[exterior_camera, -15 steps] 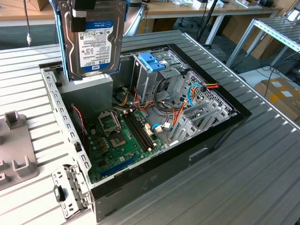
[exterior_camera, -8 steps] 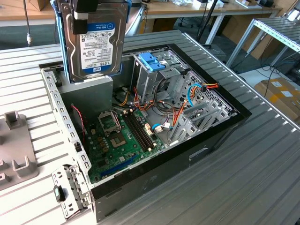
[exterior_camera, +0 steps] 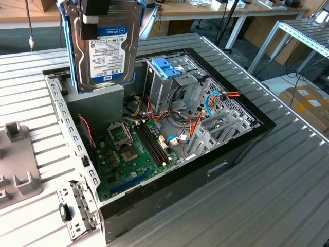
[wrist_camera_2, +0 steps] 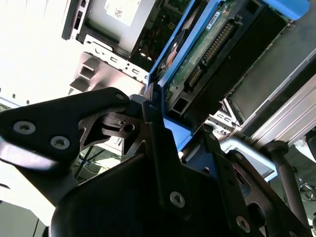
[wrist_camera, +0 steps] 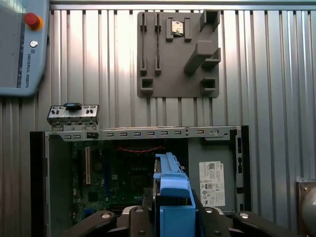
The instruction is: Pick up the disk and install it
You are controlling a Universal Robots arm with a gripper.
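Exterior view: the gripper (exterior_camera: 96,15) is clamped on the upright disk (exterior_camera: 105,49) above the open case (exterior_camera: 169,195). I'd hold it plumb, clear of the cables (exterior_camera: 194,123).

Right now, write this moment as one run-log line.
claw: shut on disk | disk: upright, over open computer case | install: not done

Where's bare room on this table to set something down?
The ribbed metal table is bare on the exterior view's right of the black computer case. Inside is crowded: green motherboard, cables, metal drive cage. A grey plate borders the other side.
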